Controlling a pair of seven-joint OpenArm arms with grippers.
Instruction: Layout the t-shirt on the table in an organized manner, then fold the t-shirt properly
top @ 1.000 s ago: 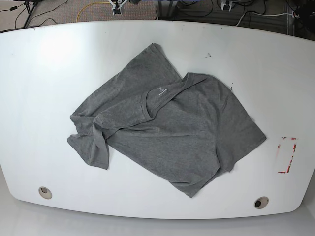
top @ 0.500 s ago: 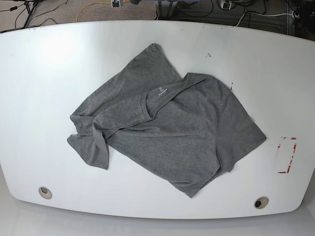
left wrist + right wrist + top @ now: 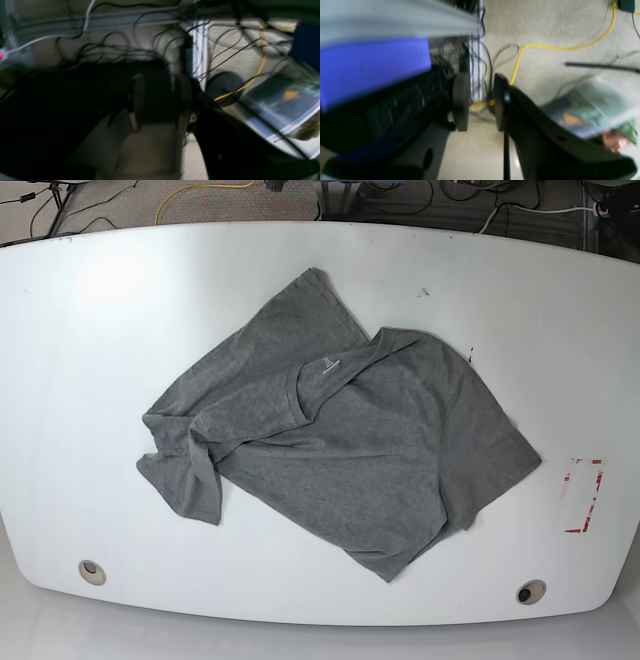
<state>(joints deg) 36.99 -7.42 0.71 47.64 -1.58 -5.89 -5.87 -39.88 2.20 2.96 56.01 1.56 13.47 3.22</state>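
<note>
The heather-grey t-shirt (image 3: 340,440) lies crumpled and askew on the white table (image 3: 100,330), its collar (image 3: 318,380) facing up with the white label showing. Its left part is bunched into folds (image 3: 185,450). Neither gripper appears in the base view. In the left wrist view, my left gripper (image 3: 160,102) hangs over the floor and cables, jaws apart with nothing between them. My right gripper (image 3: 480,100) stands the same way in the right wrist view, open and empty. The t-shirt is out of sight in both wrist views.
A red-and-white tape mark (image 3: 583,495) sits near the table's right edge. Two round holes (image 3: 91,571) (image 3: 530,591) lie by the front edge. Off the table are a yellow cable (image 3: 545,46), a clear bin (image 3: 590,110) and a blue block (image 3: 370,67).
The small gripper parts seen at the top edge of the base view have pulled back out of sight. The t-shirt has not moved.
</note>
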